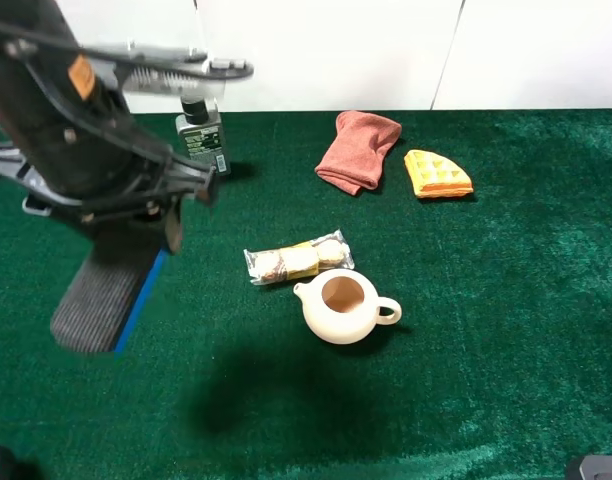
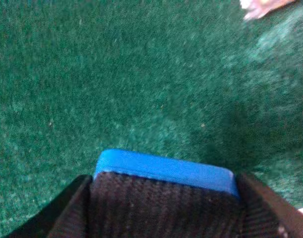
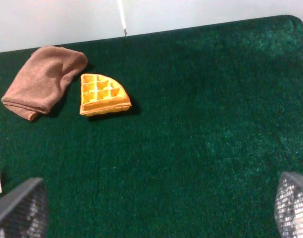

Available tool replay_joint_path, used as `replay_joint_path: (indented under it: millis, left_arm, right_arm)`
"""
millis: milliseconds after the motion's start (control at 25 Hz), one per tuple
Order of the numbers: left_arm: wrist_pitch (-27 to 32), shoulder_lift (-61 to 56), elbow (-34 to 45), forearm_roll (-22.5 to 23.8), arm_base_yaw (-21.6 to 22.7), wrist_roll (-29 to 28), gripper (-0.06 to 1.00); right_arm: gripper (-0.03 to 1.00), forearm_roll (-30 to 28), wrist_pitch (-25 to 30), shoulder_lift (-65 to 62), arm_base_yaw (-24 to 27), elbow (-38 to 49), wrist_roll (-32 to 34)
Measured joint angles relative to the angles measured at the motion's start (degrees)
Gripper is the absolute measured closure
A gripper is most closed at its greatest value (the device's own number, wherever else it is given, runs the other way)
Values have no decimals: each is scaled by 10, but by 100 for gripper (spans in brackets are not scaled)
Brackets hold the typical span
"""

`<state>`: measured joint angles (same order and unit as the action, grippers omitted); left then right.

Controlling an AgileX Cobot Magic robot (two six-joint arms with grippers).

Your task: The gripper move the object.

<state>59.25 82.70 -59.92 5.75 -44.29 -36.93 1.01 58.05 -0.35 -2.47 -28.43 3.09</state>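
Nearest, we log the right gripper (image 3: 156,206), jaws apart, idle since the job lies elsewhere. Lower left of the frame: the object (image 1: 98,300), clamped across its width by the left gripper (image 2: 166,206), seemingly raised for carrying. Beyond: teapot (image 1: 341,308), towel (image 1: 358,150), waffle (image 1: 436,175).

The left tool (image 1: 151,226) sits over the object's (image 1: 104,298) far end, left of the teapot (image 1: 338,308).

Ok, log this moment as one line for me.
left claw: shut on eraser block | lift: unclear | right claw: open, empty | teapot: upright, apart from block
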Motion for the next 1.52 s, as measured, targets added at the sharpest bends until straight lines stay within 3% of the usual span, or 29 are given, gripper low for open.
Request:
replay_joint_path:
  millis: [560,1000,1520]
  left_arm:
    - [23,0,-56,56,142,73,35]
    - [-57,31,-56,63,249,125,35]
    - [-137,130,-124,89,304,128,35]
  right_arm:
    - [27,0,0,0,0,0,0]
    - [27,0,0,0,0,0,0]
    - [27,0,0,0,0,0,0]
